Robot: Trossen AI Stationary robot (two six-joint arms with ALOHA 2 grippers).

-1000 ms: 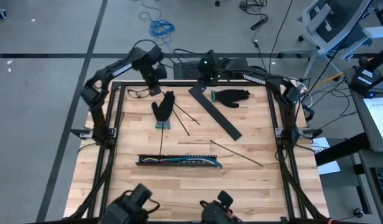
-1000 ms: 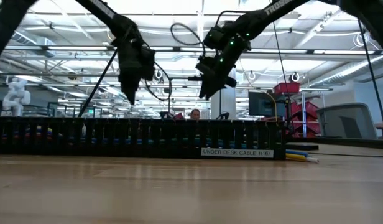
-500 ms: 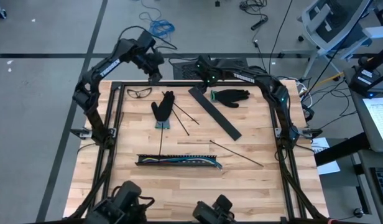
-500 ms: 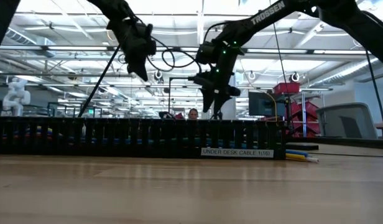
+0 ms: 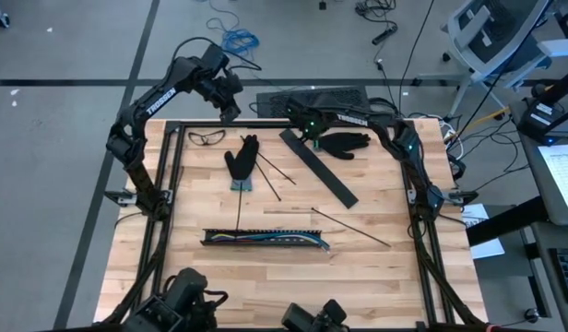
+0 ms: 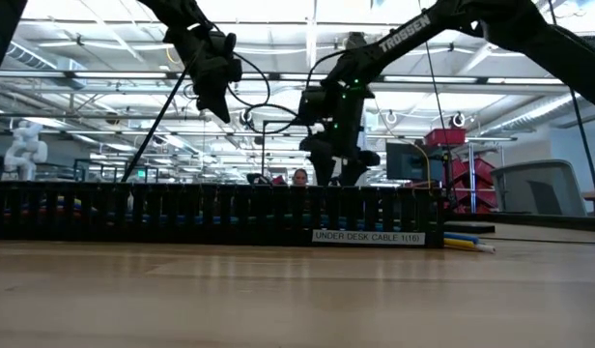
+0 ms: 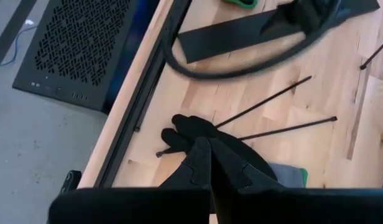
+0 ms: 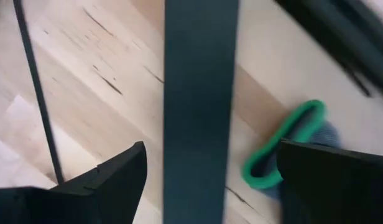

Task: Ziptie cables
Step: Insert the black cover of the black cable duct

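Note:
The cables [image 5: 266, 240] lie in a black slotted strip [image 6: 211, 213] near the table's front; their yellow and blue ends [image 6: 464, 242] stick out of its right end. A flat black strip [image 5: 321, 169] lies slanted on the far right of the table. My right gripper [image 5: 307, 132] hangs open over its far end, pointing down, with one finger [image 8: 110, 177] on each side of the strip [image 8: 201, 93], apart from it. My left gripper [image 5: 232, 112] is shut on nothing, up above the table's far edge, over a black glove [image 7: 210, 134].
A black glove [image 5: 242, 162] and another with a green cuff [image 5: 344, 143] lie at the far side, the cuff [image 8: 281, 149] just beside my right gripper. Thin black sticks [image 5: 350, 227] and safety glasses [image 5: 206, 138] lie on the wood. A black frame [image 5: 164, 184] rims the table.
My right gripper has come down toward the far end of the flat black strip, tipped to point more steeply down, and opened wider. My left gripper has risen, staying shut.

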